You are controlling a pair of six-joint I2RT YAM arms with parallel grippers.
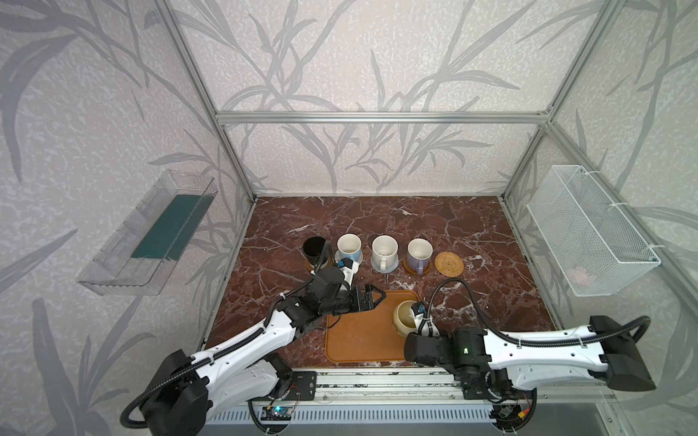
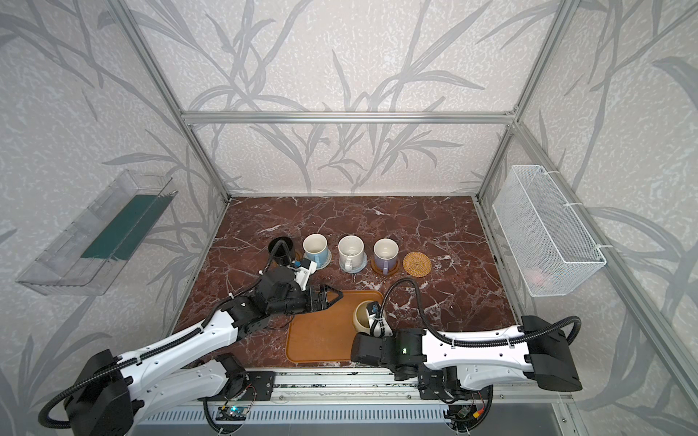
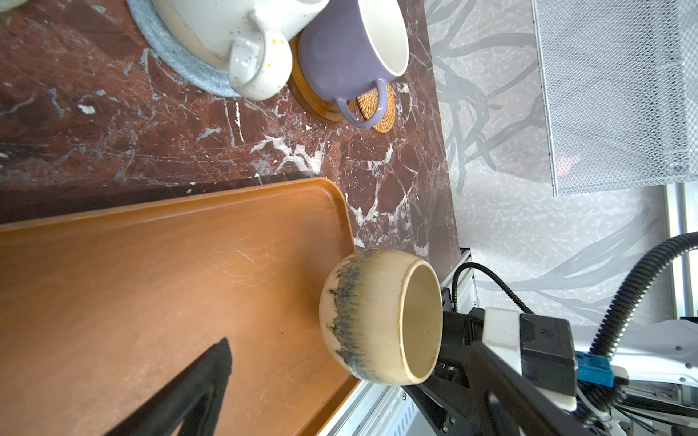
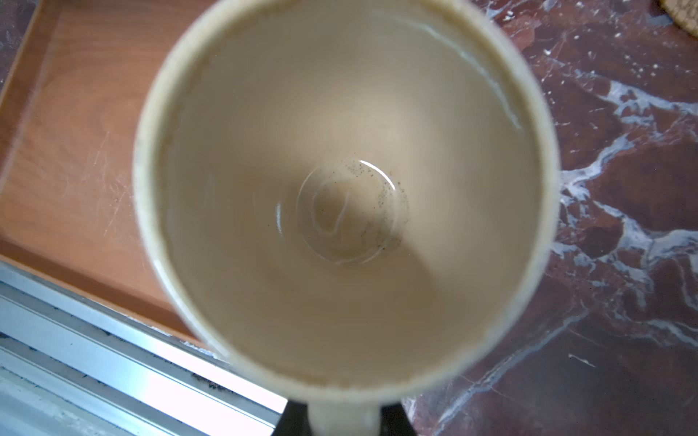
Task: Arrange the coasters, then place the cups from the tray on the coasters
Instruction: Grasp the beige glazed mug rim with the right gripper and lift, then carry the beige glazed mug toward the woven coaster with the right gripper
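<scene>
Mid-frame there's a row: black mug, blue mug, white mug, lavender mug, then a bare rattan coaster on the right. Below, the right gripper grips the tilted beige mug at the right edge of the tray; the left gripper has its jaws gaping.

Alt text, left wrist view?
Beige-yellow mug held by the right gripper at the orange tray's edge. Speckled white mug on a blue-grey coaster, lavender mug on a wooden coaster; rattan coaster bare.
</scene>
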